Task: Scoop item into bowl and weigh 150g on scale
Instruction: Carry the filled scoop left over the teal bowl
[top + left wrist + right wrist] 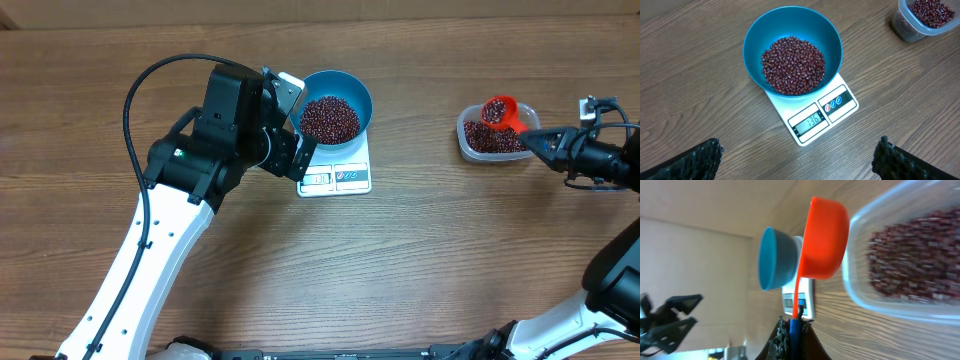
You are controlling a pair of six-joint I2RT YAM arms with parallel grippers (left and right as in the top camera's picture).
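Note:
The blue bowl [362, 92] stands on the white scale [340, 178] and holds a heap of red-brown beans [330, 118]. From the left wrist view I look down on the bowl [752, 50], its beans [793, 65] and the scale [837, 107], whose display reads 136. My left gripper [300, 125] hovers just left of the bowl, open and empty, with its fingertips [705, 155] wide apart. My right gripper [540, 140] is shut on the blue handle of an orange scoop [497, 110]. The scoop carries beans above the clear tub [470, 145].
The tub [905, 260] of beans sits at the right of the wooden table. In the right wrist view the scoop [825, 237] hangs beside the tub's rim, with the bowl [772, 257] and scale beyond. A black cable arcs over the left arm.

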